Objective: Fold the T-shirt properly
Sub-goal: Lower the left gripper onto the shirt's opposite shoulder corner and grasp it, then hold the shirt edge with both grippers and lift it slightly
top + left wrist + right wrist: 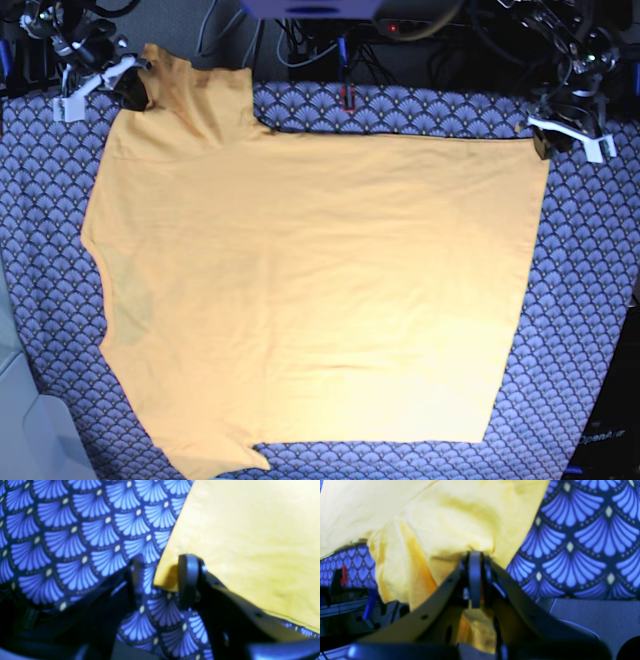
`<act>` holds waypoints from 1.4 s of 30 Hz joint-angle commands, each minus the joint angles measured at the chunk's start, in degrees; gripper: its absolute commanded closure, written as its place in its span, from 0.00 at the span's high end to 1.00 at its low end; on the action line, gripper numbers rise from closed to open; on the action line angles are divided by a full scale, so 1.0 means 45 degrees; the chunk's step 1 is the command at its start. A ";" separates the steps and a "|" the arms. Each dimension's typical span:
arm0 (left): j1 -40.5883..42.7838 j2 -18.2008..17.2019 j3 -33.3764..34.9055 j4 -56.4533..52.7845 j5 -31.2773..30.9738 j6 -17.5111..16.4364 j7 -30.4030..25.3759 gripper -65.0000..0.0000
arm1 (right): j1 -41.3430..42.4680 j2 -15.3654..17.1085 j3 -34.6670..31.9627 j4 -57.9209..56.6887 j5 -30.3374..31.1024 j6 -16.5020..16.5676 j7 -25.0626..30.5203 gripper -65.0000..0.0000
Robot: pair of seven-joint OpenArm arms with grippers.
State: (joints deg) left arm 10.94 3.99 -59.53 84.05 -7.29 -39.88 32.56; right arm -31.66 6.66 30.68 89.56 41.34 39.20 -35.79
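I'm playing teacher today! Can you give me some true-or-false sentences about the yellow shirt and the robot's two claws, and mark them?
1. The right gripper is shut on the T-shirt. True.
2. The left gripper is pinching the shirt too. False: its jaws stand open around a corner of the shirt.
3. The tablecloth is plain red. False: it is blue with a fan pattern.
4. Most of the T-shirt lies spread flat. True.
5. The T-shirt has a big picture printed on it. False: it is plain.
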 commanded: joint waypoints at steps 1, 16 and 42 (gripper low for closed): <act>0.0060 0.0042 0.0012 0.0047 0.0223 -0.0027 0.0492 0.34 | -0.0085 0.0152 0.0050 0.0132 0.0141 0.0178 0.0168 0.00; 0.0001 -0.0056 0.0012 0.0575 0.0731 -0.0027 0.2231 0.00 | -0.0046 0.0152 0.0050 0.0132 0.0141 0.0178 0.0168 0.00; -0.1054 0.0022 0.0012 0.2978 0.0829 -0.0027 0.3090 0.00 | 0.0774 0.1403 0.0070 0.1558 0.0141 0.0178 0.0149 0.00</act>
State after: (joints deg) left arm 6.52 4.62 -59.37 96.42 -3.01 -40.14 47.40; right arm -28.16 12.08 30.59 95.42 40.93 39.20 -36.27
